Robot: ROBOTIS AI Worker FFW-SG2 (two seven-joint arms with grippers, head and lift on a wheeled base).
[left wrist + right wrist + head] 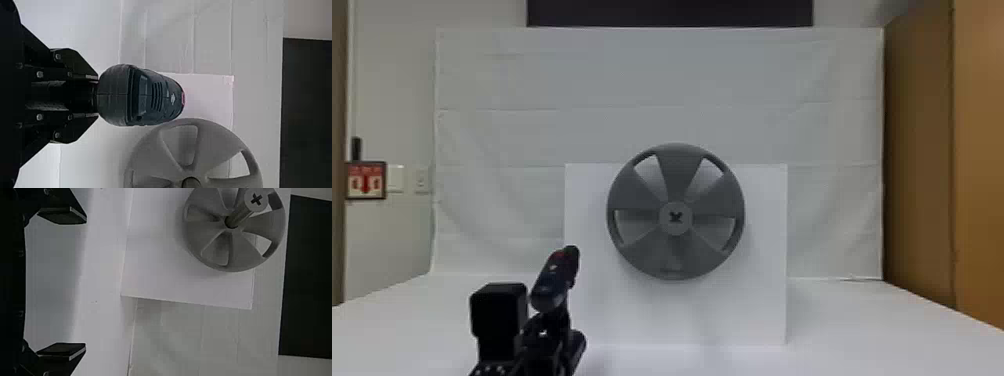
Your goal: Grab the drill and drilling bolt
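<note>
At the lower left of the head view, my left gripper (544, 332) holds the dark drill (554, 282), its body leaning up and right, left of the grey spoked wheel (677, 170). A cross-marked bolt (675, 217) sits at the wheel's hub. In the left wrist view my left gripper (96, 96) is shut on the handle of the drill (152, 96), whose body is right against the fingertips. My right gripper (85, 283) stands wide open in the right wrist view, nothing between its fingers. There the bolt (256, 199) juts out from the hub of the wheel (219, 246).
A white panel (732, 310) stands upright behind the wheel on the white table (857, 330). Behind it hangs a pale cloth (497, 135). A brown wooden surface (922, 150) rises along the right side.
</note>
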